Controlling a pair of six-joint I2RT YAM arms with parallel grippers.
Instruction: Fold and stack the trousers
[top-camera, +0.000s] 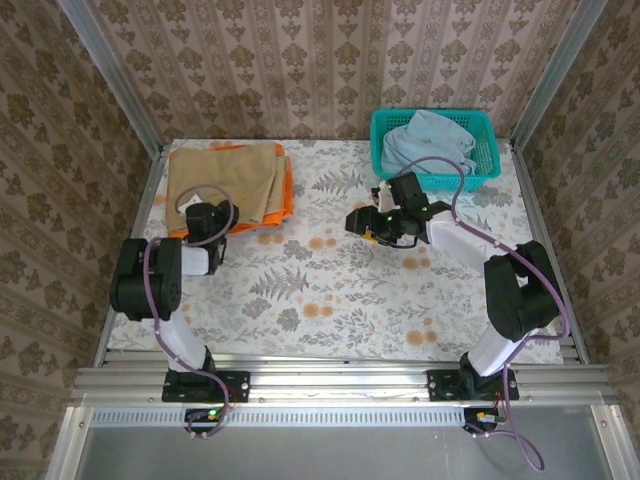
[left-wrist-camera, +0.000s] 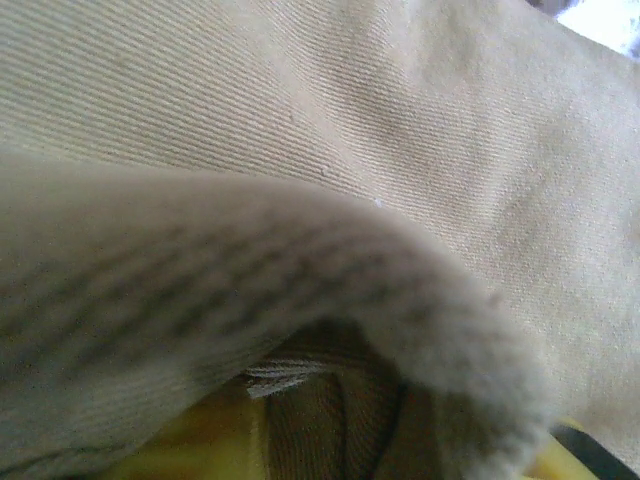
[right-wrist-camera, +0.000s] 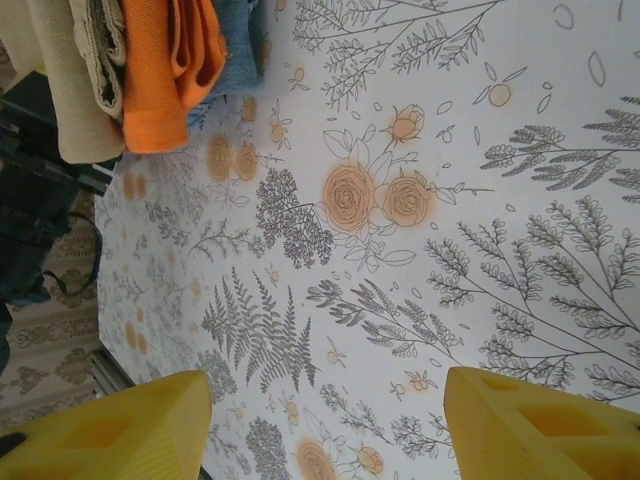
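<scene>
Well to the left of the basket (top-camera: 385, 150), at the same far end of the desk (top-camera: 320, 290), the trousers (top-camera: 225, 180) lie folded flat on top of an orange garment (top-camera: 287, 200), whose edge shows along the side facing the basket. My left claw (top-camera: 205, 235) is down at the stack's near edge. In its own wrist view tan twill fills the frame, a thick fold of it curling over the lens and yellow finger parts showing beneath. Whether that claw is pinching the cloth or merely pushed under it, I cannot tell. My right claw (right-wrist-camera: 325, 430) hangs just left of the basket and a little nearer to me, above bare floral desk surface. Its two yellow fingers (right-wrist-camera: 110, 430) are spread apart, with nothing between them. Inside the basket sits a crumpled pale blue garment (top-camera: 430, 140). The right claw touches neither basket nor stack.
</scene>
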